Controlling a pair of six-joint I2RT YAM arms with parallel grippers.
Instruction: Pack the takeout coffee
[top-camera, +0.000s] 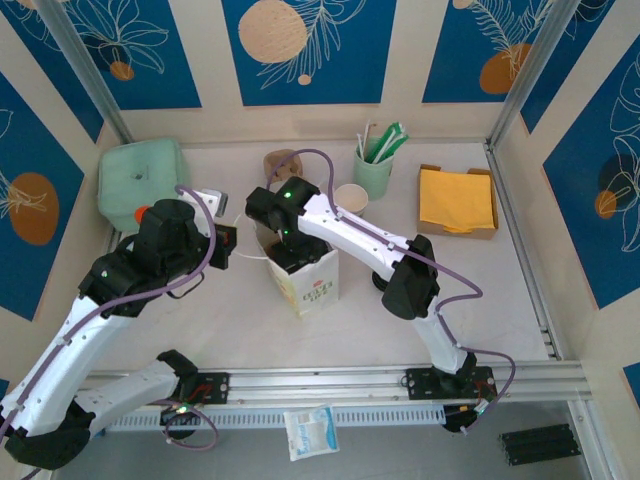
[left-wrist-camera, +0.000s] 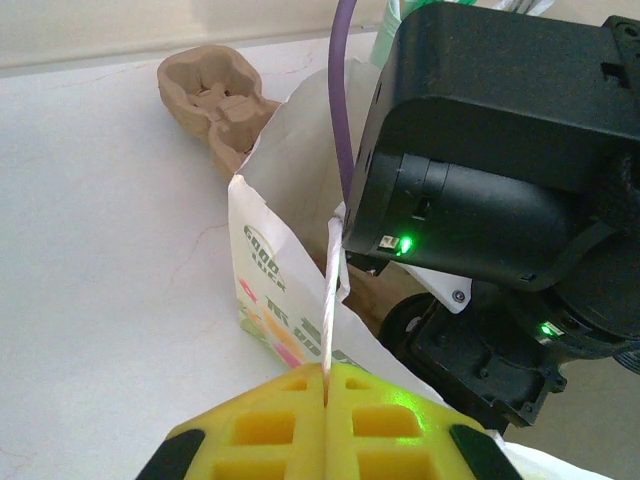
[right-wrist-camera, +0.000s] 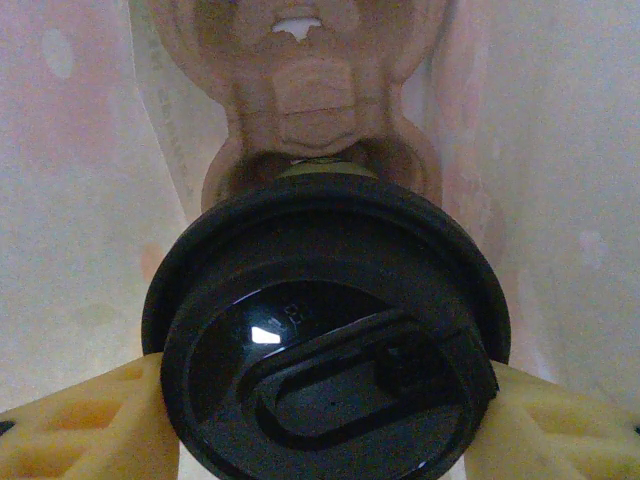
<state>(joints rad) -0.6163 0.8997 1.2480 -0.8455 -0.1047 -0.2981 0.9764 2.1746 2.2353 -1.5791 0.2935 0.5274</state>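
Nearest, below the rail where my arms are bolted, a small blue-and-white packet (top-camera: 310, 432) is lying flat. Moving in, my left claw (left-wrist-camera: 327, 385) is pinching the thin white cord handle of a printed paper bag (left-wrist-camera: 262, 275), with its yellow fingers (left-wrist-camera: 290, 400) pressed together on that handle, out to the bag's left. The bag is standing upright at the middle of the table (top-camera: 230, 320). My right claw (right-wrist-camera: 325, 425) is reaching down into the bag's open mouth and gripping the takeout coffee (right-wrist-camera: 320, 300), a yellow finger pressing each side of the cup under its round black lid. The coffee is hanging between the bag's pale walls, above a brown pulp carrier (right-wrist-camera: 300, 100). I cannot tell whether the two are touching. Beyond the bag, another pulp carrier (top-camera: 283, 163) is sitting on the table, with an open paper cup (top-camera: 351, 197) near its right. Farther right, a mint-green cup of straws (top-camera: 375, 170) is standing, then a box of yellow napkins (top-camera: 458, 200). At far left, a pale green container (top-camera: 140, 178) is resting.
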